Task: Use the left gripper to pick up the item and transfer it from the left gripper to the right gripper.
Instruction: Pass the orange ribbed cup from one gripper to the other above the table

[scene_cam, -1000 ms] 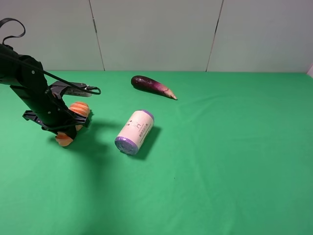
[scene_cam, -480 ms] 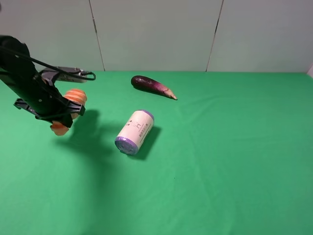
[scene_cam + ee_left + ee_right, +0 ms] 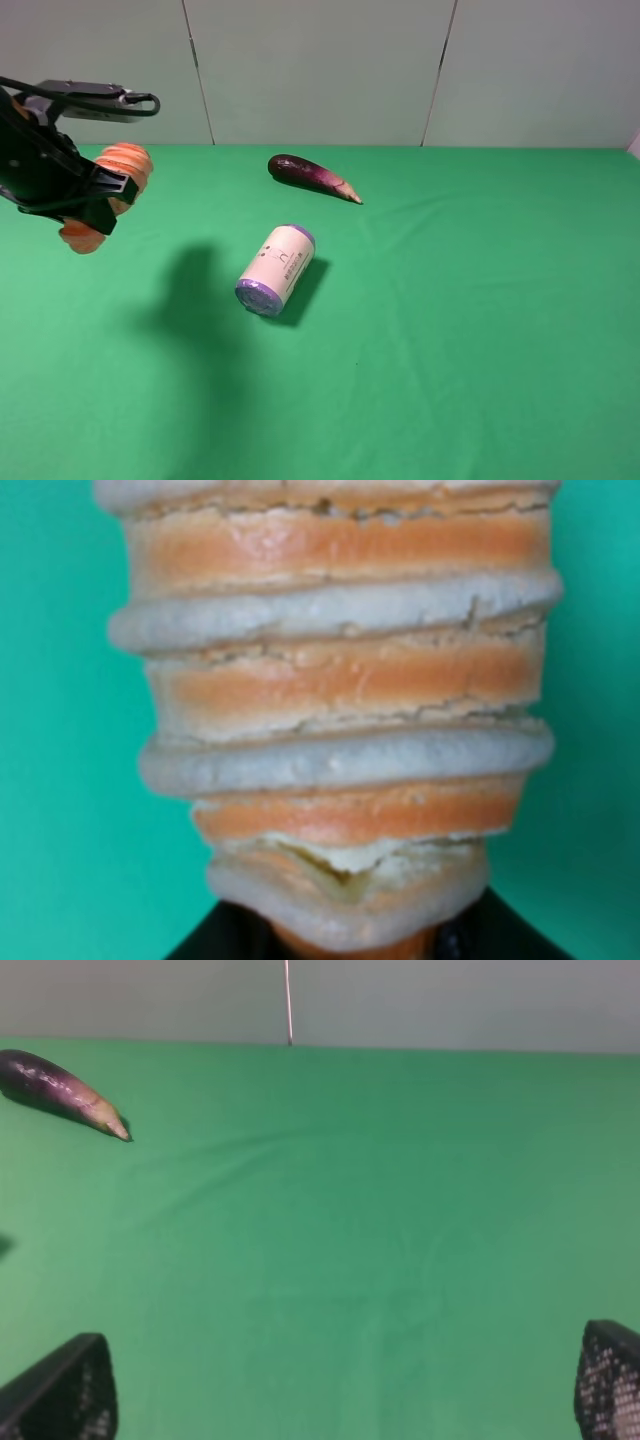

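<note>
The left claw (image 3: 88, 196) is clenched across the middle of the roll (image 3: 126, 162), holding it in the air above the worktop (image 3: 470, 320) at the far left. Both orange ends stick out. The right claw (image 3: 335, 1390) gapes wide (only its tips show). The eggplant (image 3: 310, 177) and cylinder (image 3: 276, 268) lie mid-worktop, apart.

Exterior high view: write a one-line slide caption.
Left end effector holds the orange spiral roll above the green table; white cylinder and eggplant lie on it.
</note>
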{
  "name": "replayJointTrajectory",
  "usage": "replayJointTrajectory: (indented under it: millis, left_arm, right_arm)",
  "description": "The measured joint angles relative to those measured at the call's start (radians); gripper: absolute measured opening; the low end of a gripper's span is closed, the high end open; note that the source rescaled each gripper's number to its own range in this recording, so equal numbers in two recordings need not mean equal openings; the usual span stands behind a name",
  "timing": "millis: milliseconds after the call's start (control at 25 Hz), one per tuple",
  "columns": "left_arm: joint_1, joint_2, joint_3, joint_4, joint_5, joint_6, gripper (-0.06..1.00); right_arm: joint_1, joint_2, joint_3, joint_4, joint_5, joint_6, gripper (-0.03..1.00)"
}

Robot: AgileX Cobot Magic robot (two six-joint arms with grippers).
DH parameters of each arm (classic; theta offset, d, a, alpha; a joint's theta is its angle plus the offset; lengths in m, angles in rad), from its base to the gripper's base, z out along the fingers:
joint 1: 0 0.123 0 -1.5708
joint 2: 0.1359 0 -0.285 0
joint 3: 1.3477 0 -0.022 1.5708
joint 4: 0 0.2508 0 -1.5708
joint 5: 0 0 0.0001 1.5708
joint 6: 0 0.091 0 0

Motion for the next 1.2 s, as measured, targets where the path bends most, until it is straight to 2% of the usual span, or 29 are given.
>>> replayJointTrajectory:
  millis: [240, 480, 720, 920, 1040, 1200]
  left_arm:
    - [0.000, -0.099, -0.022, 0.001, 0.128, 0.070, 0.03]
    - [-0.016, -0.113, -0.120, 0.002, 0.249, 0.118, 0.03]
    - [-0.099, -0.113, -0.163, 0.002, 0.257, 0.168, 0.03]
    - [-0.189, -0.111, -0.165, 0.002, 0.225, 0.180, 0.03]
    - [-0.239, -0.086, -0.171, 0.001, 0.216, 0.183, 0.03]
    - [-0.298, -0.014, -0.202, 0.001, 0.210, 0.183, 0.03]
  right_arm:
    - [0.000, 0.000, 0.000, 0.000, 0.000, 0.003, 1.00]
    - [0.000, 0.000, 0.000, 0.013, 0.000, 0.004, 1.00]
    - [0.000, 0.009, 0.000, 0.038, -0.001, 0.046, 1.00]
    - [0.000, 0.168, -0.046, 0.051, -0.007, 0.089, 1.00]
    - [0.000, 0.278, -0.073, 0.075, -0.041, 0.088, 1.00]
    - [0.000, 0.422, -0.084, 0.154, -0.115, 0.034, 1.00]
